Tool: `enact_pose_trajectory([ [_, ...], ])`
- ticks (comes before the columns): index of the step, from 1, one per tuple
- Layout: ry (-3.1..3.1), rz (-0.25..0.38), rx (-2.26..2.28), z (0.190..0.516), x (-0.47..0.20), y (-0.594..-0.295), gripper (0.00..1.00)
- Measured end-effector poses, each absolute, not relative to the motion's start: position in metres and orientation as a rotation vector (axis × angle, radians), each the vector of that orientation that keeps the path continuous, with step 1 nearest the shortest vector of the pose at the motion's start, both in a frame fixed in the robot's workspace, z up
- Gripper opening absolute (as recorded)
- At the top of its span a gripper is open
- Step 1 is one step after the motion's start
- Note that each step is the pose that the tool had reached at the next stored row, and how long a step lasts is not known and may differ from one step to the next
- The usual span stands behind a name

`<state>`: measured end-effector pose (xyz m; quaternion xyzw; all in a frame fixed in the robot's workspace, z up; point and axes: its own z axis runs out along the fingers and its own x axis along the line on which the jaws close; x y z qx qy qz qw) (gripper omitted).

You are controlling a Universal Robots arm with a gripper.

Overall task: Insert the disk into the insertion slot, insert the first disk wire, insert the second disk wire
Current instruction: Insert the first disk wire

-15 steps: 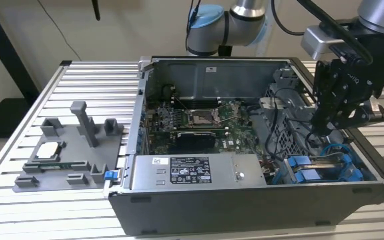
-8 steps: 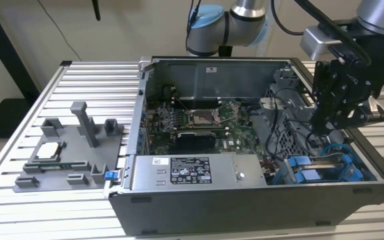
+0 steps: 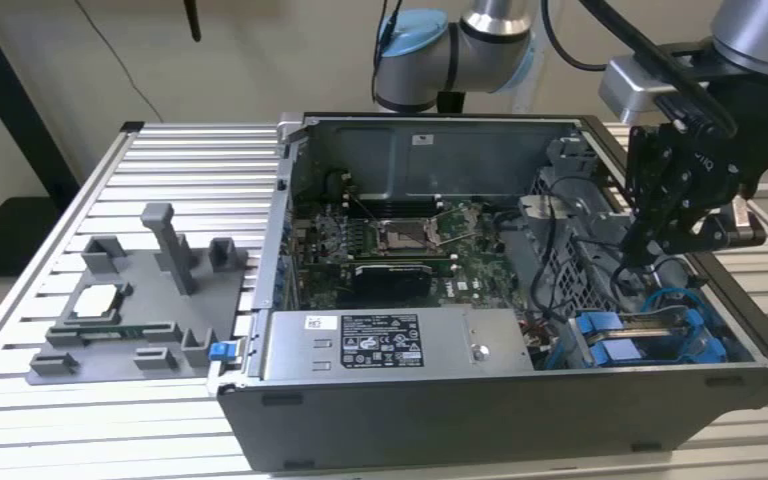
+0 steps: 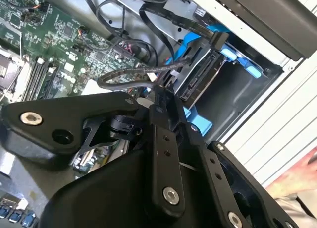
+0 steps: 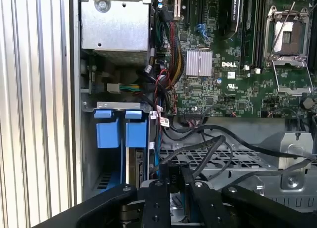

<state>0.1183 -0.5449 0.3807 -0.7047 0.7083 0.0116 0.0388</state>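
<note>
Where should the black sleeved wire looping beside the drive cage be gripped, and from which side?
Probably near its end by the drive cage, where the black sleeved wire runs straighter, not on the slack loop, which would flex away. Come from the case's open side, closing across the wire's run; the gripper hangs there.

disk (image 4: 200, 82) in insertion slot (image 4: 243, 105) | case (image 3: 491, 412) on table (image 3: 37, 425) | fixture (image 3: 131, 300) beside case
</note>
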Motion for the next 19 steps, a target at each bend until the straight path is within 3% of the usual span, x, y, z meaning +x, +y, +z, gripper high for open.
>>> enact_pose_trajectory([
  [19, 2.173, 0.039, -2.162, 0.3778, 0.1263, -0.5454, 0.00],
])
